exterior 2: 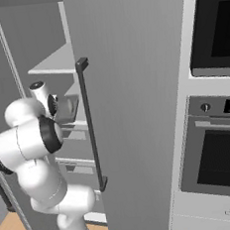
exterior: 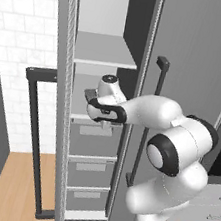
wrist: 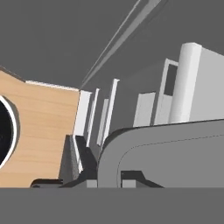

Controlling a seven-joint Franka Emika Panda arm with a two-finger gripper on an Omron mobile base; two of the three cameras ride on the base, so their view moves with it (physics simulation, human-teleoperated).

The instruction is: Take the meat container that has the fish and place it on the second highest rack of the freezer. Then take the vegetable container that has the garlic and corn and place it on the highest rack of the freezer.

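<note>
One hand (wrist: 109,177) pinching the dark-grey tray (wrist: 166,153) rim, tray at the freezer's (exterior: 111,57) lower shelf (exterior: 82,112).

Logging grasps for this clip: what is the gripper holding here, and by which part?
The gripper is shut on the rim of a dark-grey tray, the meat container, at the freezer's lower shelf.
</note>
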